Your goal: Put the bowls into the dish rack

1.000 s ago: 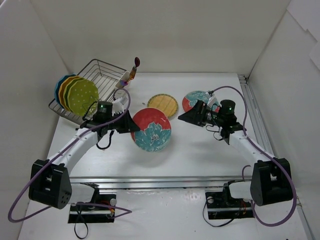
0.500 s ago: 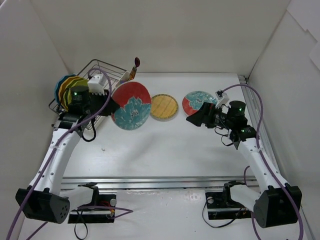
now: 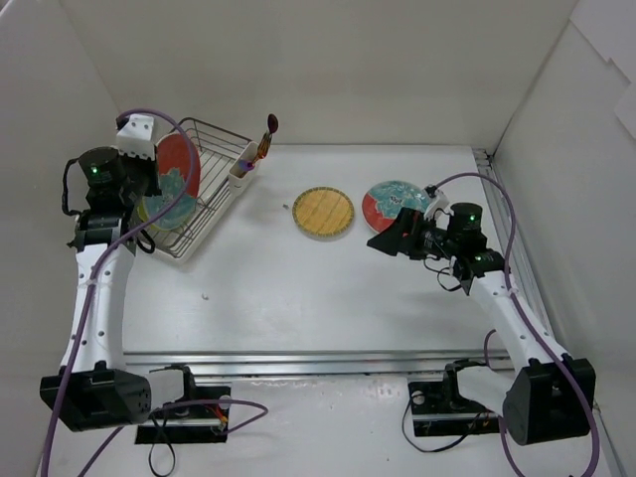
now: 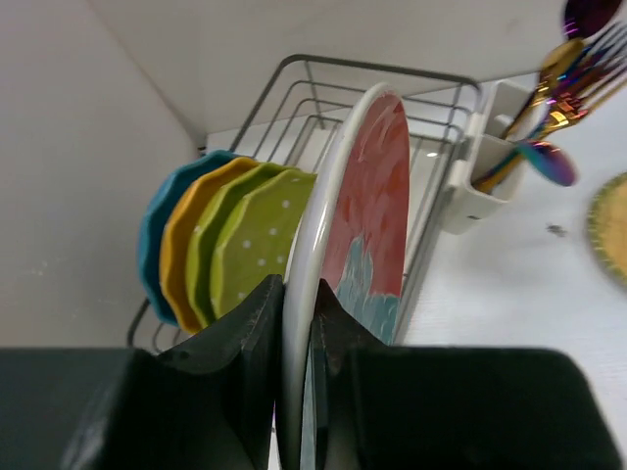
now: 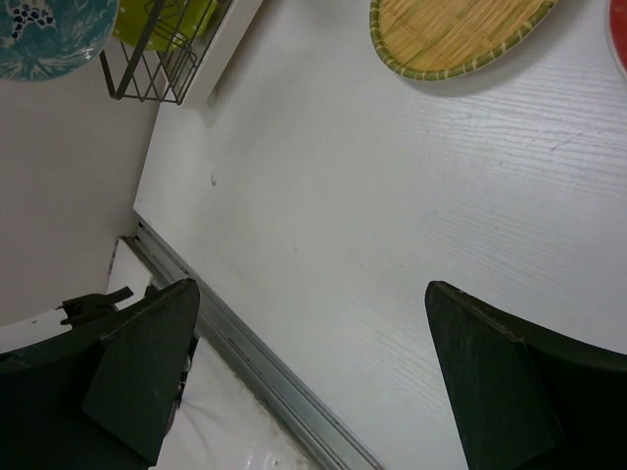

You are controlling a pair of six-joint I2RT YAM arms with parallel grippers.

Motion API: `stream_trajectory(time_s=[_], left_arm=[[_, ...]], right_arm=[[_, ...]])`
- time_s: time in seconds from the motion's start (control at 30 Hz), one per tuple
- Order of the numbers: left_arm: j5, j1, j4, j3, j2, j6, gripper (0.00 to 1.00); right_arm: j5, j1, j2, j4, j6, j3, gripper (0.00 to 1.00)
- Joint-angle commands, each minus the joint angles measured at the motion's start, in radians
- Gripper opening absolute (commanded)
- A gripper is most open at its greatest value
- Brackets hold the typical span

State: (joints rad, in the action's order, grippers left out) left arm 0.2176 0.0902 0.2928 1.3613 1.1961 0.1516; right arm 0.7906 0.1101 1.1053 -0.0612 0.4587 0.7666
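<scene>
My left gripper [image 4: 297,294] is shut on the rim of a red-and-teal bowl [image 4: 377,196], held on edge over the silver dish rack [image 4: 392,73]. Just left of it stand blue [image 4: 152,245], orange [image 4: 176,245] and two green [image 4: 260,235] bowls in the rack's slots. From above, that gripper [image 3: 149,189] and held bowl [image 3: 177,167] sit at the rack [image 3: 214,164]. A tan woven bowl [image 3: 324,212] and a second red-and-teal bowl [image 3: 393,202] lie flat on the table. My right gripper [image 3: 383,238] hovers open by that second bowl, nothing between its fingers [image 5: 312,294].
A white utensil cup [image 4: 480,176] with iridescent cutlery hangs on the rack's back right corner. White walls close in on the left, back and right. A metal rail [image 5: 255,362] runs along the table's near edge, another down the right side.
My left arm has swung the red-and-teal bowl from the table's middle leftward to the rack and turned it on edge. The right arm has pulled back slightly.
</scene>
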Motion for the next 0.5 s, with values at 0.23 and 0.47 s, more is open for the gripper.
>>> stream_trajectory(time_s=[0.23,0.47], left_arm=[[0.068,0.097,-0.397,0.11,0.129,0.195,0.0],[0.129,0.124,-0.411,0.163,0.2,0.319,0.0]], right_arm=[[0.128,-0.006,0.073,-0.158,0.103,-0.055,0.97],[0.137,-0.006,0.119,-0.183,0.115,-0.053,0.97]])
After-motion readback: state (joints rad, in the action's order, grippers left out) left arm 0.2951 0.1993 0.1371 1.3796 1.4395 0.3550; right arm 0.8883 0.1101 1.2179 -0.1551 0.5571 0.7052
